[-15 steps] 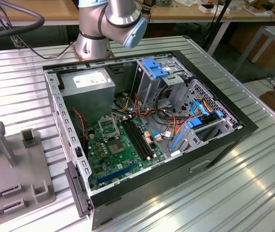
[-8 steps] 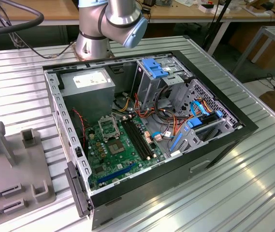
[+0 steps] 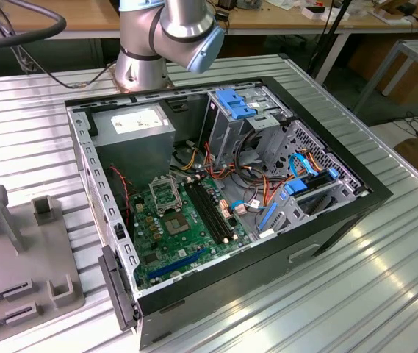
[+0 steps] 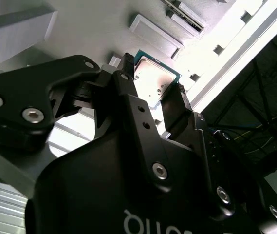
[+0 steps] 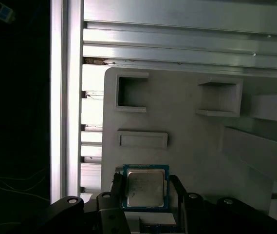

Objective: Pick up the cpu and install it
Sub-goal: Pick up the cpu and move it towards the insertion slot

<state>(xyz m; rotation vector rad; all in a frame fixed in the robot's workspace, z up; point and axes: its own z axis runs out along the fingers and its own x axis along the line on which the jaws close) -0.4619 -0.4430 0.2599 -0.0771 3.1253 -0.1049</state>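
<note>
Hidden behind the claw (image 5: 146, 179) in the first wrist view — one edge of the cpu (image 5: 145, 187); top washed out by glare in the second wrist view. Cropped at the exterior view's left — grey fixture (image 3: 25, 265).

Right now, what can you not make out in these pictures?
Second wrist view: part of the cpu, behind the pincer; its top, washed out by glare.
First wrist view: whether the cpu rests on the grey tray; underside hidden.
Exterior view: the socket on the green board, too small to tell whether empty.
</note>
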